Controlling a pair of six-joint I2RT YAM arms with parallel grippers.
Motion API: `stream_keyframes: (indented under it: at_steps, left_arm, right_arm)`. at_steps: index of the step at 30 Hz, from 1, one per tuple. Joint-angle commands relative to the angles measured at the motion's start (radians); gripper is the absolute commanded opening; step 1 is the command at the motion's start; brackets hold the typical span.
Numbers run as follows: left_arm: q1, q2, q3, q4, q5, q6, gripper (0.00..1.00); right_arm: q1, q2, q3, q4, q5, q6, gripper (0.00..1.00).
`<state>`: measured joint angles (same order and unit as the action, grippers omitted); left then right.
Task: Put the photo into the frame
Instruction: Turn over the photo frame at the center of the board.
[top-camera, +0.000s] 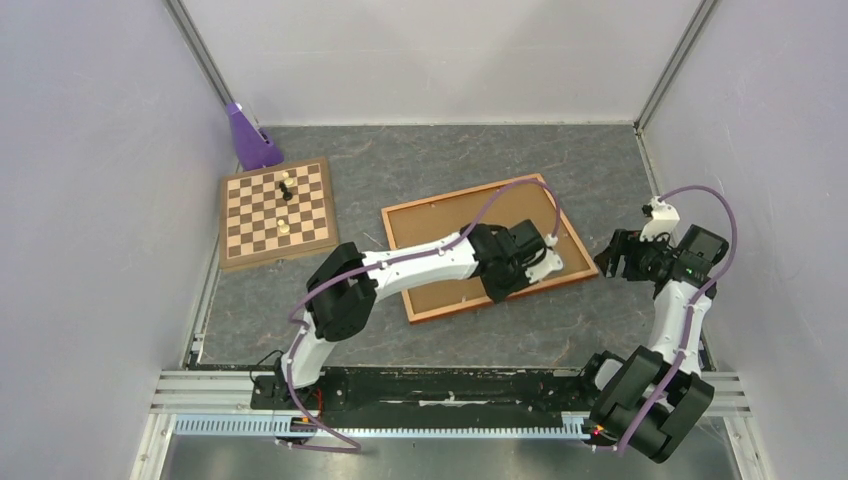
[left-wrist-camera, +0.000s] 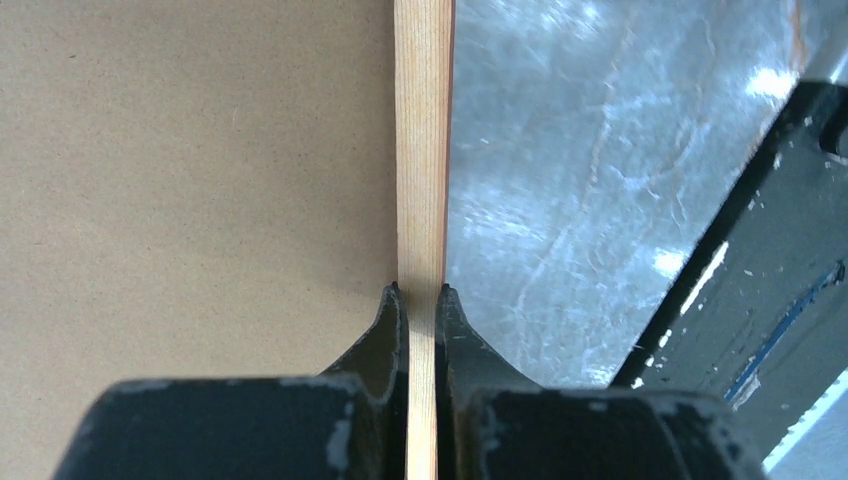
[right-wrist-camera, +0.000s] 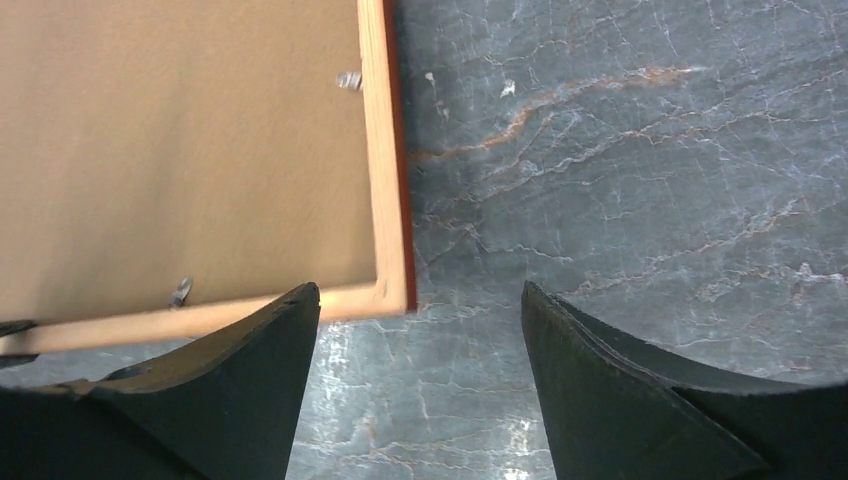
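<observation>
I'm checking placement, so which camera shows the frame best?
Top external: the frame lies nearly whole in view, the left arm crossing it. Left wrist shows one rail pinched by the left gripper; right wrist, just a corner.

We can read no text, label, brand, number or sign in any view. The plain brown hardboard panel (right-wrist-camera: 180, 150), the thin orange-brown wooden picture frame (right-wrist-camera: 383, 150) around it and the checkered wooden chessboard (top-camera: 277, 212) show us only unmarked surfaces.
</observation>
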<state>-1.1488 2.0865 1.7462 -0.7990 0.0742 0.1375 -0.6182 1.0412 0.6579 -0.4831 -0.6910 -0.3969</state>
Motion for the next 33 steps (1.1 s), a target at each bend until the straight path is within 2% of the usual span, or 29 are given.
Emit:
stream_keyframes:
  at_steps: [1, 9, 14, 24, 28, 30, 33]
  left_arm:
    - [0.067, 0.045, 0.146, -0.019, 0.028, -0.034, 0.02]
    - [0.127, 0.181, 0.359, -0.073, 0.061, -0.069, 0.02]
    - [0.128, 0.19, 0.4, -0.078, 0.06, -0.097, 0.02]
    - [0.13, 0.225, 0.485, -0.109, 0.058, -0.127, 0.02]
    - [0.129, 0.234, 0.498, -0.11, 0.06, -0.128, 0.02]
    - [0.129, 0.236, 0.5, -0.109, 0.062, -0.157, 0.02]
    - [0.13, 0.242, 0.505, -0.109, 0.067, -0.162, 0.02]
  right_arm:
    - [-0.007, -0.015, 0.048, 0.059, -0.067, 0.149, 0.77]
    - [-0.009, 0.049, 0.014, 0.19, -0.145, 0.325, 0.74]
    - [0.006, 0.126, -0.069, 0.387, -0.215, 0.502, 0.72]
    - [0.158, 0.224, -0.256, 0.97, -0.153, 0.902, 0.71]
    - [0.172, 0.306, -0.298, 1.202, -0.148, 1.057, 0.71]
    - [0.173, 0.351, -0.299, 1.28, -0.156, 1.106, 0.7]
    - [0.174, 0.402, -0.305, 1.299, -0.147, 1.114, 0.7]
